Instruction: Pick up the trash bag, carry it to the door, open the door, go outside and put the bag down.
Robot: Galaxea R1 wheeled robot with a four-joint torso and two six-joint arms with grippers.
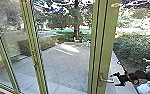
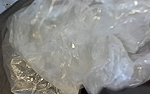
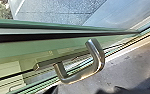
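Two stages, by my judgement, are looking done: the trash bag is being carried, and the robot is standing at the door. The bag, clear and crumpled, is showing close up in the left wrist view, so it is presumably travelling with the left arm; whether the left jaws are clenching it, I cannot tell.

On the other side, the right gripper is hanging beside the metal door handle, its jaws standing apart, released rather than clenched. The free end of the handle is pointing toward the space between them; whether they are touching it, I cannot tell. In the right wrist view the bent handle is sticking out from the green frame.

Opening the door is seeming to be the step in hand. Whether its edge is parting from the frame at all, I cannot make out. The paving is lying beyond the glass, with a tree rising behind it and a leafy bush growing off to the right. Going out and setting the bag down are both remaining to be done, since the robot is apparently standing indoors.
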